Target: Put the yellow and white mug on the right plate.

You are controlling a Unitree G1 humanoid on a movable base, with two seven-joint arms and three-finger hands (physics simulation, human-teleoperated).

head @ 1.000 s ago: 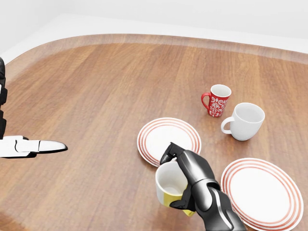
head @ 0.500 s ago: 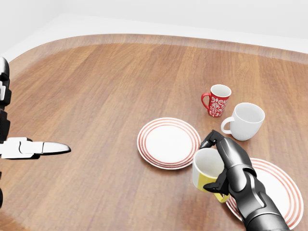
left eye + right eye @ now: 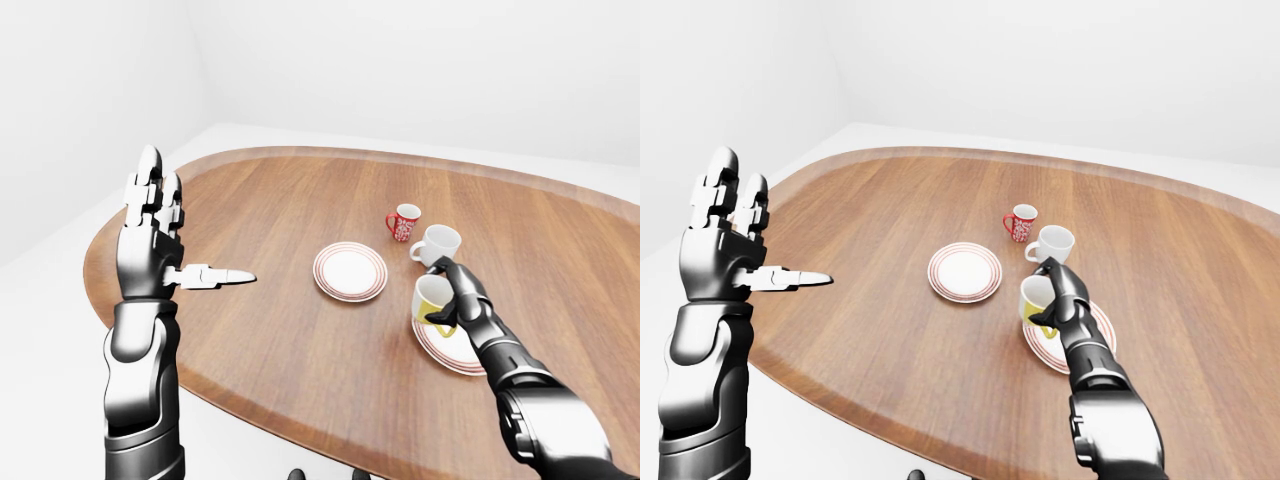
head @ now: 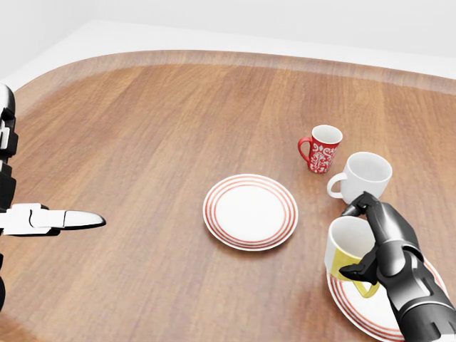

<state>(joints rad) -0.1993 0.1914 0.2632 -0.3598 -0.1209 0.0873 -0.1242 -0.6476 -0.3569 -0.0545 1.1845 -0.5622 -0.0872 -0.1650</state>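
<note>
My right hand (image 4: 370, 246) is shut on the yellow and white mug (image 4: 347, 258) and holds it upright over the left rim of the right plate (image 4: 356, 303), a white plate with red rings at the head view's lower right. The mug also shows in the left-eye view (image 3: 431, 298) above that plate (image 3: 450, 350). My left hand (image 3: 155, 225) is open and raised at the left, far from the mug, with one finger (image 4: 68, 219) pointing right over the table.
A second red-ringed plate (image 4: 250, 211) lies left of the mug. A red patterned mug (image 4: 322, 148) and a white mug (image 4: 363, 178) stand above the right plate, the white one close to my right hand. The wooden table (image 4: 142, 128) is oval.
My right hand has carried the mug to the right, from beside the left plate to over the right plate's left rim. The left hand has barely moved.
</note>
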